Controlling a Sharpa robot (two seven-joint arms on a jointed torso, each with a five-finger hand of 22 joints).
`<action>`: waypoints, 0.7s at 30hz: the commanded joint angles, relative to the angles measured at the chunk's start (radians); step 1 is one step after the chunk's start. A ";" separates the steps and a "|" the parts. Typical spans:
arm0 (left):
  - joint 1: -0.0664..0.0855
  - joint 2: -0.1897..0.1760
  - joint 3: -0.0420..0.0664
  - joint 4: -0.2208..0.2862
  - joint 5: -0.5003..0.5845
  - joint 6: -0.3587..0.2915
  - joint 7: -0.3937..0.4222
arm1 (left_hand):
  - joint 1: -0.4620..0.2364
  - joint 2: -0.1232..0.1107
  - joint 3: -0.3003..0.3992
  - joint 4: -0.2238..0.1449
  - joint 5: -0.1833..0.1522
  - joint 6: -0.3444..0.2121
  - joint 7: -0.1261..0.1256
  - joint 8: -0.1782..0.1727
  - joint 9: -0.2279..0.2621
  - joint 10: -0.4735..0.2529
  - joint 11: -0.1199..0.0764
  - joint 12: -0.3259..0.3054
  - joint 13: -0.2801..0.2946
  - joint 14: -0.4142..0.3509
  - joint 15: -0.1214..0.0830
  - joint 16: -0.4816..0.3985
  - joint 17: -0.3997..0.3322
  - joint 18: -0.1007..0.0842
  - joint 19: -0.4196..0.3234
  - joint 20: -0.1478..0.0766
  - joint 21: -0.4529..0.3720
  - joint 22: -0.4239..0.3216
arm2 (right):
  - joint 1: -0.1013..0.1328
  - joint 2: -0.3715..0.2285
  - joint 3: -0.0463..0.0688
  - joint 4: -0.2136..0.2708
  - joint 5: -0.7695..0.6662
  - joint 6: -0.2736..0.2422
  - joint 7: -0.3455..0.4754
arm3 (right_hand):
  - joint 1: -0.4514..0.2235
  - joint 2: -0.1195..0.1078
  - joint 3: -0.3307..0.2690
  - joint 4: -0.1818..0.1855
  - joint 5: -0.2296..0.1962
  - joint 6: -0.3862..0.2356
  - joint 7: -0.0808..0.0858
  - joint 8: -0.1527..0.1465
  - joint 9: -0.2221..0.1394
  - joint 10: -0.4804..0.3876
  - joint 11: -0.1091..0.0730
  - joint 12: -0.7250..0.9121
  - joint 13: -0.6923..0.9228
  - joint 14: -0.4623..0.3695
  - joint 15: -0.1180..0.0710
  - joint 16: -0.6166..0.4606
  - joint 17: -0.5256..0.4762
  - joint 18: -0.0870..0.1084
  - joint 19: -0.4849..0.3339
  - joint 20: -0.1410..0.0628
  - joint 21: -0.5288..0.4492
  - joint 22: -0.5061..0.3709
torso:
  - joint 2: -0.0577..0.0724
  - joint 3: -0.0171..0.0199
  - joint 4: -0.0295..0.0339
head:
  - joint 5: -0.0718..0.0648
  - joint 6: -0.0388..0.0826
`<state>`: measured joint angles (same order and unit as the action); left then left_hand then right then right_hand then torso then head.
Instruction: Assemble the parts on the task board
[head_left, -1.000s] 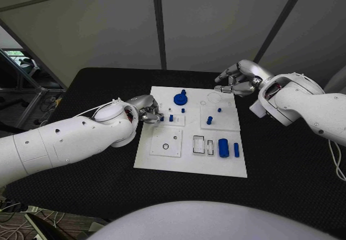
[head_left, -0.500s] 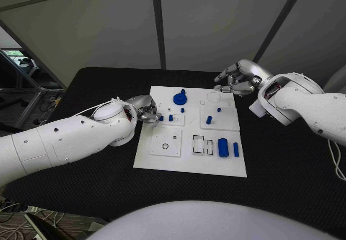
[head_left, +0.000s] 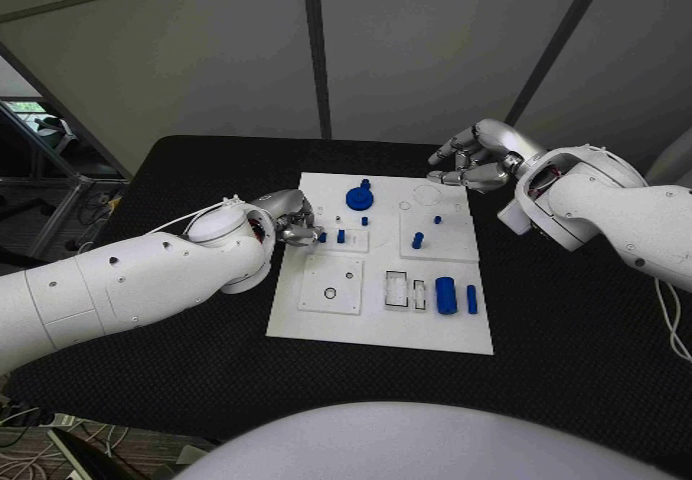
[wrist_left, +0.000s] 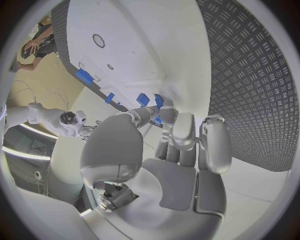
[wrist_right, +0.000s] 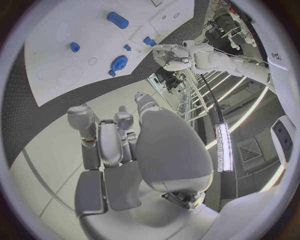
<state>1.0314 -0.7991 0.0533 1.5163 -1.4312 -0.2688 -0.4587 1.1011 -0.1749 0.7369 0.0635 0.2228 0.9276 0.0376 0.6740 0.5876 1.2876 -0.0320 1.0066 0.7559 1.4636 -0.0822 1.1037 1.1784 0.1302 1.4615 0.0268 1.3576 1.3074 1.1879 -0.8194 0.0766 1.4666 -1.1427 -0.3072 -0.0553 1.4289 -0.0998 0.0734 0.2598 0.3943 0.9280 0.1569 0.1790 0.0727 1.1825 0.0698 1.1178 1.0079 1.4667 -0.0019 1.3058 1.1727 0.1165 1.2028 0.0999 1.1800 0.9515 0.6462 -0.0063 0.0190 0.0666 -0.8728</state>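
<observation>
Left robot hand pinches a blue part; right robot hand hovers, fingers apart, empty

Task board at the middle of the table. On the board: gear near the far edge; small peg close to the left edge, just beside the left hand; upright peg toward the right edge; cylinder and slim bar side by side near the right edge. Right hand just off the far right corner.
</observation>
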 joint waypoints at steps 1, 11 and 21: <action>-0.005 0.007 -0.003 0.010 0.018 0.004 0.017 | -0.006 0.000 0.091 -0.087 0.003 0.004 -0.003 0.005 -0.001 0.011 -0.005 0.005 0.000 0.020 -0.007 0.006 0.001 -0.078 0.004 -0.002 0.001 0.147 | 0.001 0.000 0.001 0.000 0.001 0.003 0.009 | -0.007 0.007 0.002 0.007 0.003 -0.003 -0.003 0.006 -0.001 -0.005 -0.004 -0.002 -0.002 0.026 -0.009 -0.004 0.000 0.010 -0.002 -0.001 -0.005 -0.002 | 0.000 0.0004 0.0001 | -0.002 0.000; -0.005 0.005 -0.002 0.009 0.018 0.000 0.017 | -0.029 -0.015 0.061 -0.076 0.000 0.011 -0.010 0.005 -0.002 0.016 -0.009 0.006 0.001 0.020 -0.009 0.006 0.001 -0.078 0.004 -0.005 -0.002 0.147 | 0.001 -0.001 0.001 -0.001 0.001 0.003 0.008 | -0.007 0.007 0.002 0.007 0.003 -0.003 -0.003 0.006 -0.001 -0.005 -0.004 -0.002 -0.002 0.026 -0.009 -0.004 0.000 0.010 -0.002 -0.001 -0.005 -0.002 | 0.000 0.0002 0.0009 | -0.004 0.000; -0.005 0.005 -0.002 0.003 0.018 0.019 0.005 | -0.063 -0.025 0.007 -0.045 0.000 0.032 -0.019 -0.002 -0.012 0.024 -0.016 0.016 0.014 0.021 -0.014 0.006 0.002 -0.078 0.007 -0.009 -0.002 0.150 | 0.001 -0.001 0.001 -0.001 0.001 0.003 0.008 | -0.007 0.007 0.002 0.007 0.003 -0.003 -0.003 0.006 -0.001 -0.005 -0.004 -0.002 -0.002 0.026 -0.009 -0.004 0.000 0.010 -0.002 -0.001 -0.005 -0.002 | 0.000 0.0004 -0.0004 | -0.005 0.000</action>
<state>1.0307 -0.7975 0.0555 1.5176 -1.4251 -0.2829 -0.4573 1.0446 -0.1996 0.7537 0.0154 0.2197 0.9529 0.0196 0.6787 0.5765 1.3070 -0.0446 1.0185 0.7683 1.4635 -0.0894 1.1036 1.1793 0.1301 1.4650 0.0232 1.3576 1.3074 1.1878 -0.8203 0.0766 1.4647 -1.1427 -0.3070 -0.0549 1.4289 -0.0998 0.0735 0.2598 0.3942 0.9280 0.1569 0.1790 0.0728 1.1825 0.0698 1.1178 1.0079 1.4667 -0.0018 1.3059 1.1727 0.1165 1.2028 0.0999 1.1801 0.9506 0.6458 -0.0058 0.0190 0.0627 -0.8728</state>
